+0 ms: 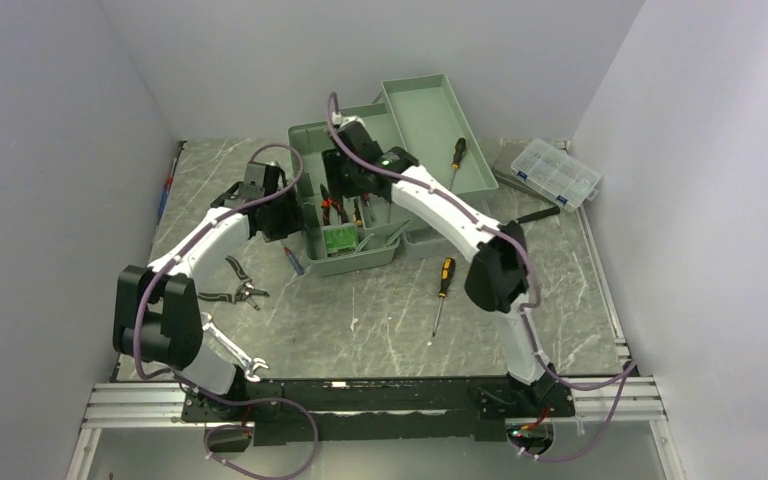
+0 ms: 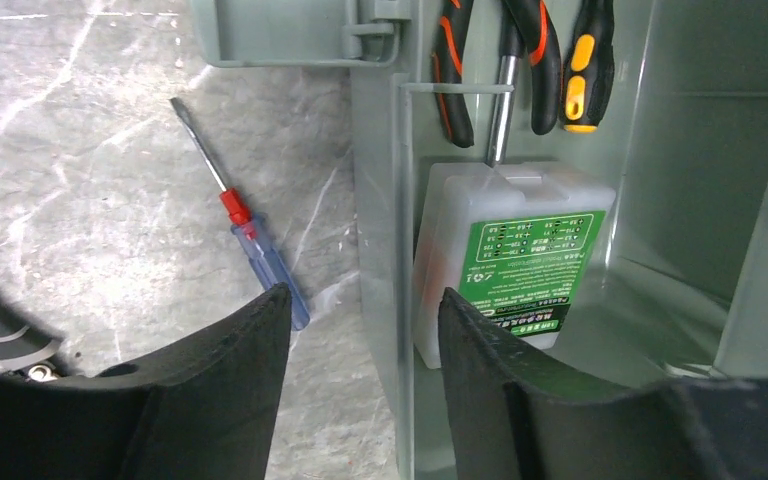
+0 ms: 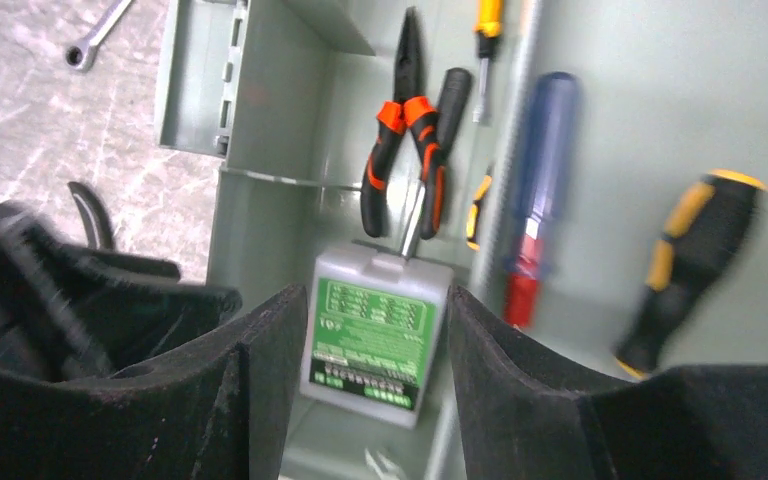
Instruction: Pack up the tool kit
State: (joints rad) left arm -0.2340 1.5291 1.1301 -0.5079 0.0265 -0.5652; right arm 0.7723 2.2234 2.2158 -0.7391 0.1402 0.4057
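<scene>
Open green toolbox [image 1: 310, 150] sits on the bench [image 1: 380, 320]. My right jaws hang apart, empty, above the green-labelled case [image 3: 372, 335] inside it, beside the pliers [image 3: 400, 150]; my left jaws, also apart, straddle its side wall, likely to steady it

The green toolbox [image 1: 355, 264] is laid open. Pliers [image 3: 405, 150] and a green-labelled case [image 3: 372, 335] are kept inside. Some screwdrivers are left outside.
</scene>
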